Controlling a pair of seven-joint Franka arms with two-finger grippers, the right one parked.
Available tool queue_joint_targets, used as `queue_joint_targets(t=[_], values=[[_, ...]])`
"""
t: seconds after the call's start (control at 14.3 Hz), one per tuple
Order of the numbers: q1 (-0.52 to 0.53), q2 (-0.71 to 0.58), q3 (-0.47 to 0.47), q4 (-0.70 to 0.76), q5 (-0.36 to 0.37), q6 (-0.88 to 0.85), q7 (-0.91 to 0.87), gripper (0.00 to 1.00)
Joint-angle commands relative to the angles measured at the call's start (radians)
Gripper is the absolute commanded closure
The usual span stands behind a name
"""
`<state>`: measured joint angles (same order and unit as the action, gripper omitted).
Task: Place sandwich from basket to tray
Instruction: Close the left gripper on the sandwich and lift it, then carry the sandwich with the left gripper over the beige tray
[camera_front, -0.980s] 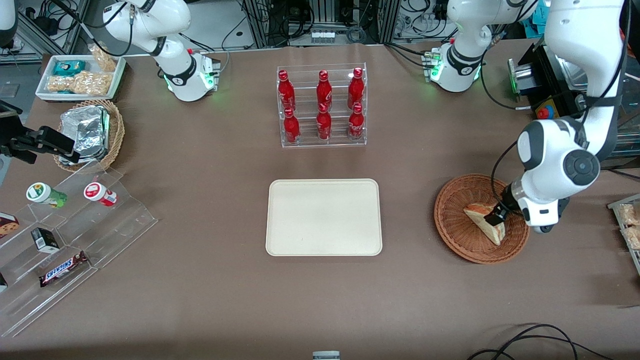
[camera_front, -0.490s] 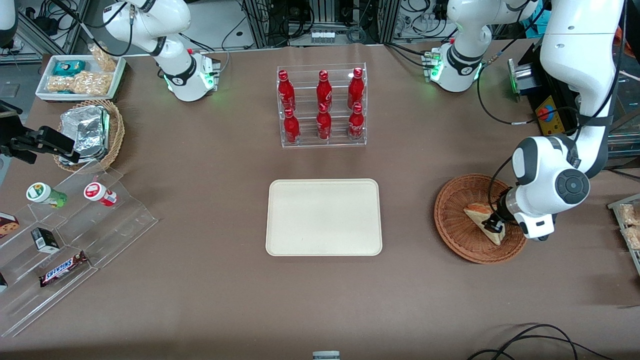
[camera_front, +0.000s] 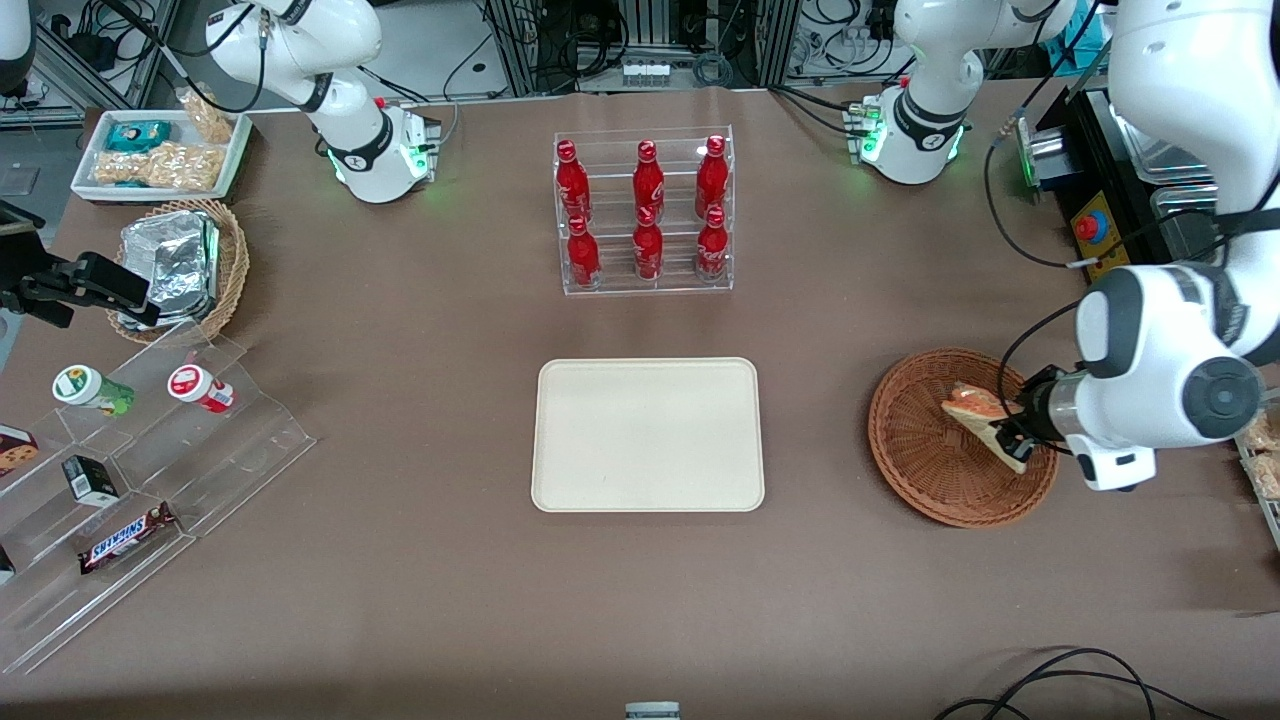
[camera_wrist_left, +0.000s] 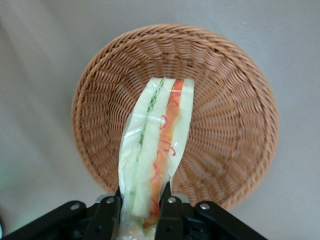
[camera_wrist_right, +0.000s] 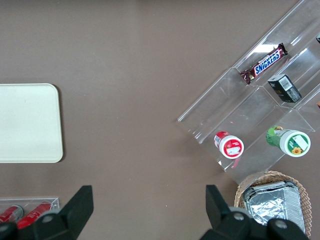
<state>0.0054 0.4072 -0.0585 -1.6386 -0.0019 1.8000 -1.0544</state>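
My left gripper (camera_front: 1012, 437) is shut on the sandwich (camera_front: 978, 415), a pale wrapped wedge with orange-red and green layers, and holds it lifted above the reddish-brown wicker basket (camera_front: 915, 455). In the left wrist view the sandwich (camera_wrist_left: 156, 150) stands between the two black fingers (camera_wrist_left: 170, 212), with the empty basket (camera_wrist_left: 230, 120) below it. The cream tray (camera_front: 647, 434) lies empty at the table's middle, well away toward the parked arm's end from the basket; its corner shows in the right wrist view (camera_wrist_right: 27, 122).
A clear rack of red bottles (camera_front: 645, 212) stands farther from the camera than the tray. A stepped acrylic stand with snacks (camera_front: 130, 470), a tan basket of foil packets (camera_front: 180, 265) and a white snack tray (camera_front: 160, 152) lie toward the parked arm's end.
The gripper closed on the sandwich and lifted it out of the basket, shifting slightly toward the working arm's end of the table.
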Motion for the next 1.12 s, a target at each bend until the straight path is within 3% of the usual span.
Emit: queue_joint_targets(t=[0.0, 0.28, 0.49, 0.77, 1.05], values=[[-0.076, 0.008, -0.017, 0.029, -0.009, -0.033, -0.01, 0.92], [-0.159, 0.061, -0.116, 0.055, -0.007, 0.062, 0.052, 0.9], [-0.183, 0.122, -0.234, 0.113, 0.002, 0.11, 0.246, 0.88], [-0.338, 0.238, -0.238, 0.267, 0.154, 0.114, 0.243, 0.88], [-0.427, 0.324, -0.239, 0.329, 0.152, 0.232, 0.185, 0.88]])
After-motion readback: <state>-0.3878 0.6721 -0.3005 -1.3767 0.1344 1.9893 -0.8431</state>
